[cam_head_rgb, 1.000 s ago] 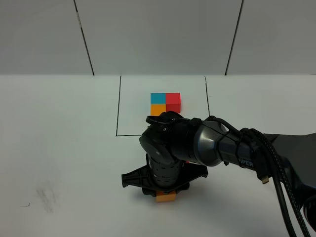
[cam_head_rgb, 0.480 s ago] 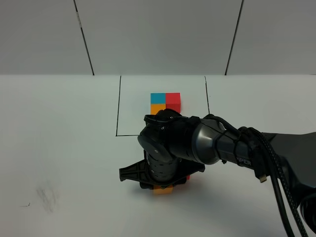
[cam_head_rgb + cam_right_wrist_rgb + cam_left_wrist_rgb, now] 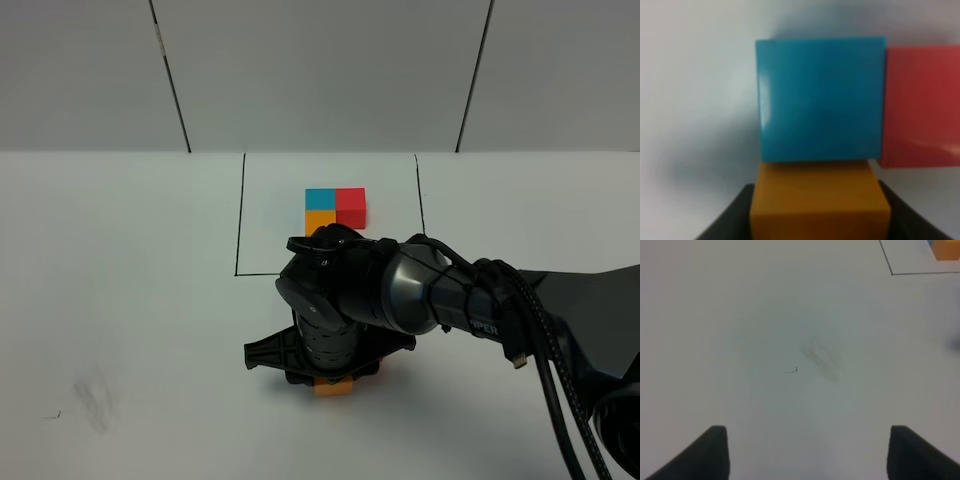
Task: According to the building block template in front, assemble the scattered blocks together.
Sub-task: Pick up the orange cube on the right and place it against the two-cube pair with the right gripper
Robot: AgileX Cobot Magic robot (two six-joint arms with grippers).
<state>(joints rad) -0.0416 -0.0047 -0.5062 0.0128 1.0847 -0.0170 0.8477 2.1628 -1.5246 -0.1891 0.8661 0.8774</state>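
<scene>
Orange cube pinched between right gripper fingers, touching near face of blue cube; red cube flush beside blue. All three on table in front of framed template, mostly hidden under wrist in high view. Advice: square orange edges to blue, press flush, release straight, no drag. Left gripper spread, empty, well apart over bare table.

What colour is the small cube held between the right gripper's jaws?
Orange: the small matte cube sits against a cyan-blue cube. The right wrist view shows it best.
</scene>
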